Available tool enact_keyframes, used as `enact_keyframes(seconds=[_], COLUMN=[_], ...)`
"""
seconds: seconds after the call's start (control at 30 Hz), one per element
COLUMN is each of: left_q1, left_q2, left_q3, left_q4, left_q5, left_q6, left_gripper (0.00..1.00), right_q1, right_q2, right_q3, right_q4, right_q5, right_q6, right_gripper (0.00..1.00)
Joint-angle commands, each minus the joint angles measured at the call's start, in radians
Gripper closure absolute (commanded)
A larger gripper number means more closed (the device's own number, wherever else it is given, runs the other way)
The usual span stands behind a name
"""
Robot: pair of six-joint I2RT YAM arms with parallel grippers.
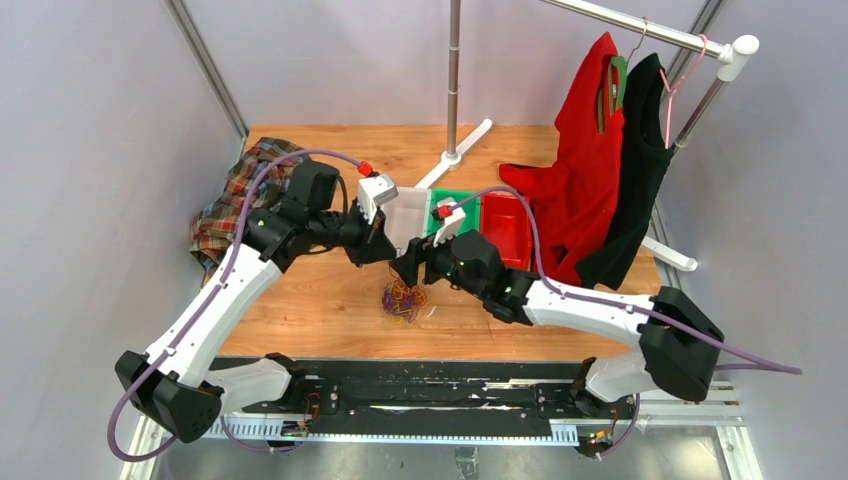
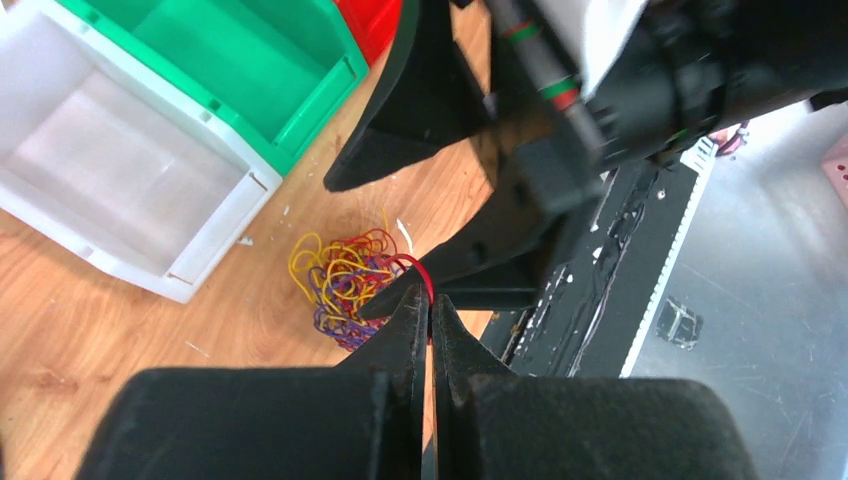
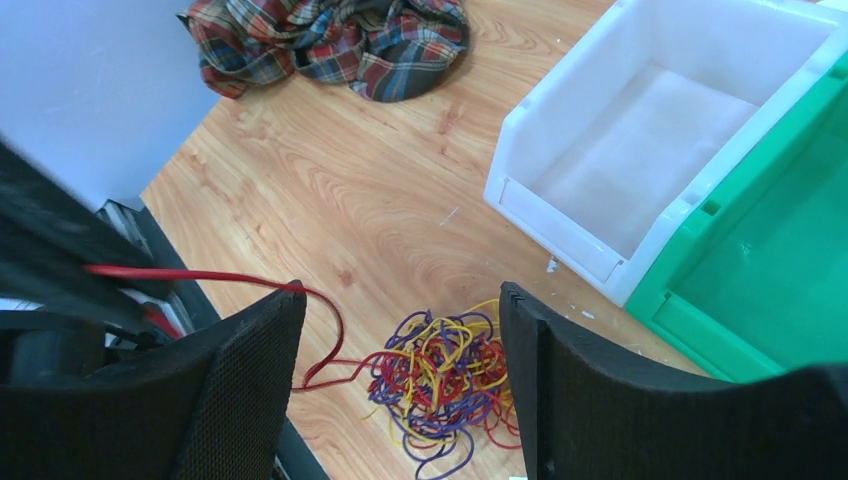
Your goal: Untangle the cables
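The cables [image 1: 404, 300] lie as one tangled bunch of red, yellow and purple strands on the wooden table, in front of the bins. My left gripper [image 2: 432, 298] is shut on a single red strand [image 3: 200, 275] that curves slackly out of the bunch [image 2: 340, 285]. In the top view the left gripper [image 1: 375, 255] hangs just above and left of the bunch. My right gripper [image 3: 400, 300] stands open directly above the bunch [image 3: 450, 385], a finger on each side, touching nothing. From above, the right gripper [image 1: 408, 268] sits close beside the left one.
A white bin [image 1: 405, 215], a green bin [image 1: 458, 205] and a red bin [image 1: 505, 228] stand side by side behind the bunch. A plaid cloth [image 1: 235, 195] lies at the table's far left. A red garment [image 1: 585, 170] and a black garment [image 1: 635, 180] hang from a rack at right.
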Motion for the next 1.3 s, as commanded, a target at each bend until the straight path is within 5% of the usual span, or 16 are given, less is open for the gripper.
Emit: enact_keyframes(seconds=[0.0,0.57,1.03,1.27], left_q1=[-0.003,-0.003,-0.003,-0.003], left_q2=[-0.016,0.008,0.141,0.19], left_q3=[0.071,0.474,0.981,1.109], left_q4=[0.002,-0.11,-0.141,-0.138], left_q5=[0.034,-0.023,-0.26,-0.35], left_q6=[-0.028,-0.05,-0.03,0.01], left_gripper=[0.99,1.0,1.0,1.0], right_q1=[0.019,0.019,0.02,0.021], right_q2=[0.066,0.252,0.284,0.253], right_q3=[0.042,-0.058,-0.2,-0.258], right_q4=[0.038,0.154,0.208,0.221], right_q5=[0.043,0.121,0.152,0.164], right_q6=[0.012,0.044,0.092,0.108], right_gripper=[0.31,0.38,0.41,0.42])
